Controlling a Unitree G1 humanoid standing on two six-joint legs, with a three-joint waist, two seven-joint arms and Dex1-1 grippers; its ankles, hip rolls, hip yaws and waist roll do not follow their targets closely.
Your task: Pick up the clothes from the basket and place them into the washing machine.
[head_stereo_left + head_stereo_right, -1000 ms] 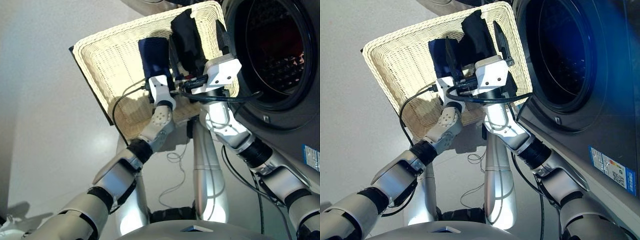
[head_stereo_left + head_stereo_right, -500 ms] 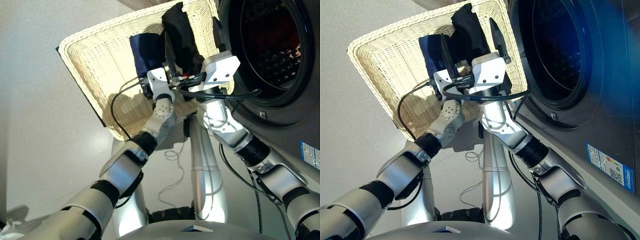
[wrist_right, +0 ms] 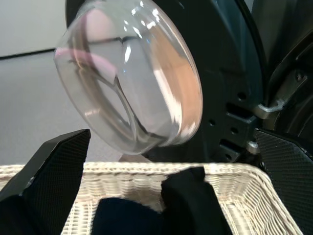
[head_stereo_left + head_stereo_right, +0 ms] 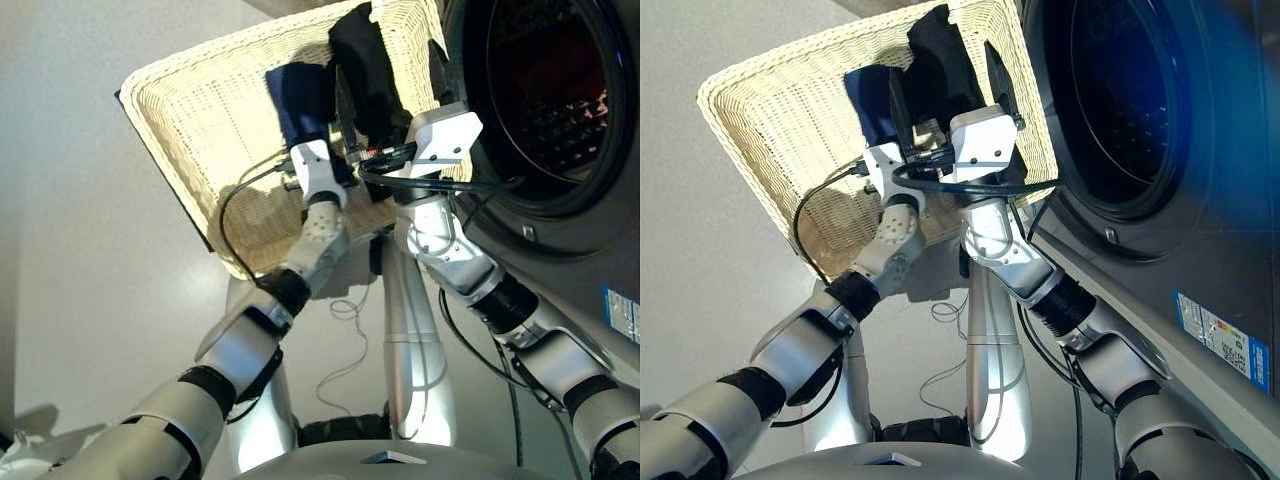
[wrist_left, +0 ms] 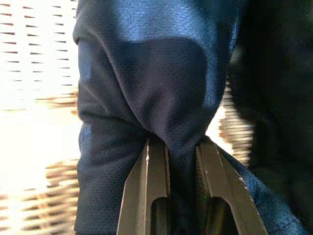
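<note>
Cream-white wicker basket (image 4: 200, 120), upper left of the head view, holds two garments, one navy garment (image 4: 300, 95) and one black garment (image 4: 365, 70), beside the washing machine (image 4: 560, 150) on pale grey floor (image 4: 80, 300). Left wrist view: left gripper (image 5: 181, 161) pinches a navy fold between nearly closed fingers. Right wrist view: right gripper (image 3: 171, 161) is spread wide and empty above the basket, facing one glass porthole door (image 3: 132, 88).

cream wicker basket (image 4: 200, 110) holds navy garment (image 4: 300, 95), black garment (image 4: 365, 60).
</note>
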